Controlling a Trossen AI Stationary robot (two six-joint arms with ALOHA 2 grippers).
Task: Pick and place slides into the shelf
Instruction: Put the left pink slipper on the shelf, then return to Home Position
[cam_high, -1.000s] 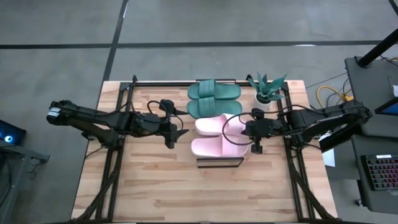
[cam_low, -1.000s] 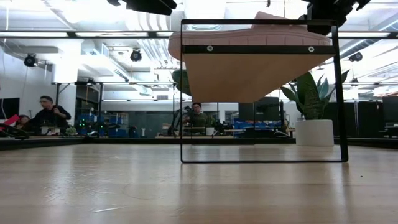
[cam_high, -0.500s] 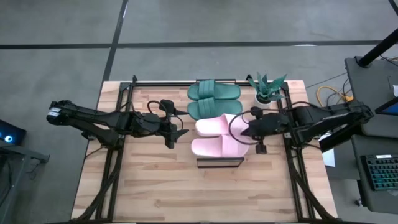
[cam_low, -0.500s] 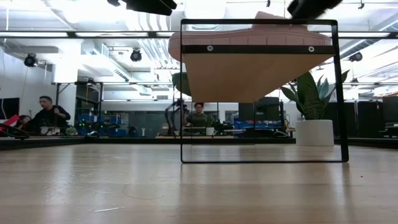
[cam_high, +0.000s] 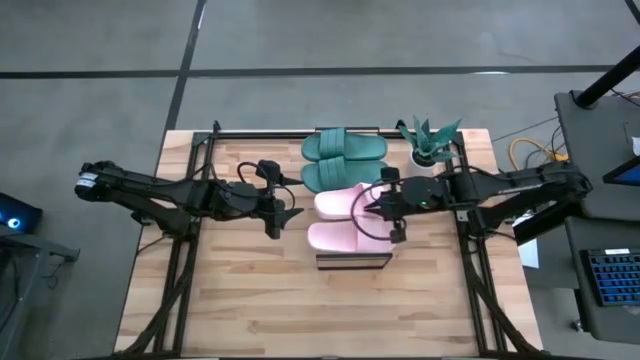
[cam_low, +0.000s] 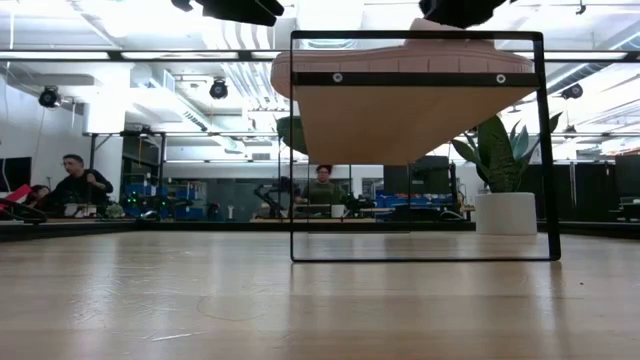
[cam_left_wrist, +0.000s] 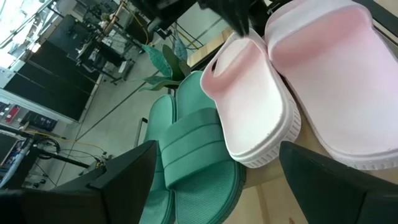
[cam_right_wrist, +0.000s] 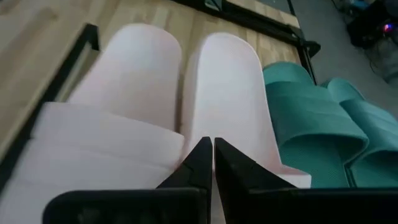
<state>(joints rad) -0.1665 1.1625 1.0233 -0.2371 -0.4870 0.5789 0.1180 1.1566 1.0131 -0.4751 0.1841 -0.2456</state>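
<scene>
Right gripper (cam_high: 372, 207): pinched shut, empty, over the pink slides (cam_high: 345, 220) on the shelf (cam_high: 353, 260).
Left gripper (cam_high: 287, 212): wide open, empty, waiting just beside the pinks.
Step tip: looks like nudging the pinks square — I'd push slow, tips low, so neither slips off the edge.
Count: two pink, two green slides (cam_high: 343, 158) — all side by side up top, one shelf.

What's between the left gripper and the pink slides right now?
Nothing visible. The open left gripper faces the pink slides across bare tabletop. The shut right gripper is already over that pair from the other side, so the two arms could meet there.
</scene>
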